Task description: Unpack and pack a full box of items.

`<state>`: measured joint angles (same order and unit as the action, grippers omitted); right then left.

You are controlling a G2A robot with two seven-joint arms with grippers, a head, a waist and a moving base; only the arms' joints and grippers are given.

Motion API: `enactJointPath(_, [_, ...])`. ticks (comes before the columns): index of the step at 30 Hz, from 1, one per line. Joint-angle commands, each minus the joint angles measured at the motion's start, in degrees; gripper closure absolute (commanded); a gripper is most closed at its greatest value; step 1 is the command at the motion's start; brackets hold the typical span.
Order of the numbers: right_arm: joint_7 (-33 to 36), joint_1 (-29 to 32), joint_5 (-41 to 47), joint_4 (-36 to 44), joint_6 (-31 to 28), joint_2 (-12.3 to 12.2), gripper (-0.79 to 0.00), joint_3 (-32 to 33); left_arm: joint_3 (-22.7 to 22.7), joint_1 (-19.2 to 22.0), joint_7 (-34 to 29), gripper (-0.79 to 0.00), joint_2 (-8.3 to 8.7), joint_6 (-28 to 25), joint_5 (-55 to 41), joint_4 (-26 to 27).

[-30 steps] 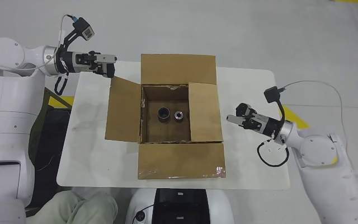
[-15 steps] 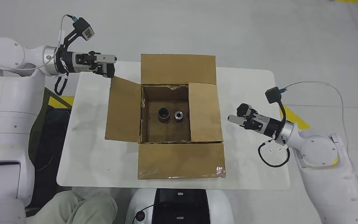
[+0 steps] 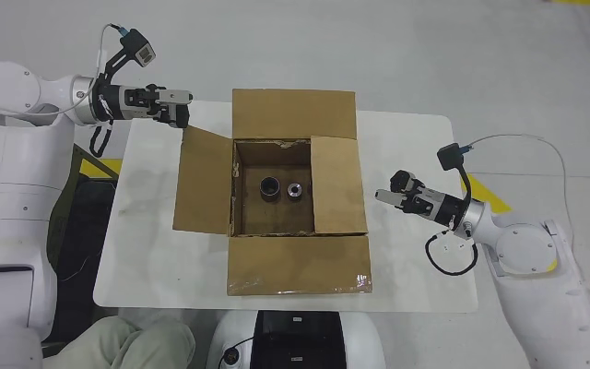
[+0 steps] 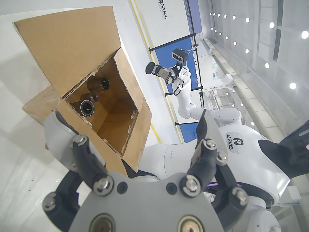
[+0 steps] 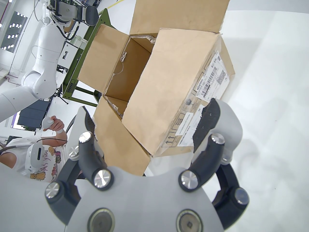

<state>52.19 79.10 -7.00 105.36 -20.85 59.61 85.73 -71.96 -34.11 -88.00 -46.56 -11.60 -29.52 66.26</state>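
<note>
1. A white counter [image 3: 147, 231] stands on a pale grey floor [image 3: 415, 46], which runs smooth on every side of it.
2. A yellow floor marking [image 3: 484, 189] lies just past the counter's right edge, and a yellow patch [image 3: 97, 166] lies at its left edge.
3. A green metal stand [image 5: 79, 56] sits beside the counter's left side.
4. Beyond the counter rise a white perforated panel [image 4: 169, 8] and blue wall panels [image 4: 164, 54], framed by black posts.
5. High above the counter, a grey ceiling [image 4: 265, 85] carries rows of lit round lamps [image 4: 304, 34].

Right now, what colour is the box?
The box is plain brown cardboard, clearest in the top view.
</note>
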Motion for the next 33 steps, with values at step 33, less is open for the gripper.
enactJointPath(33, [0.0, 0.0, 0.0, 0.0, 0.0, 0.0, -0.785, 0.0, -0.5, -10.5, 5.5, -0.785, 0.94, -3.9, 1.1, 1.1])
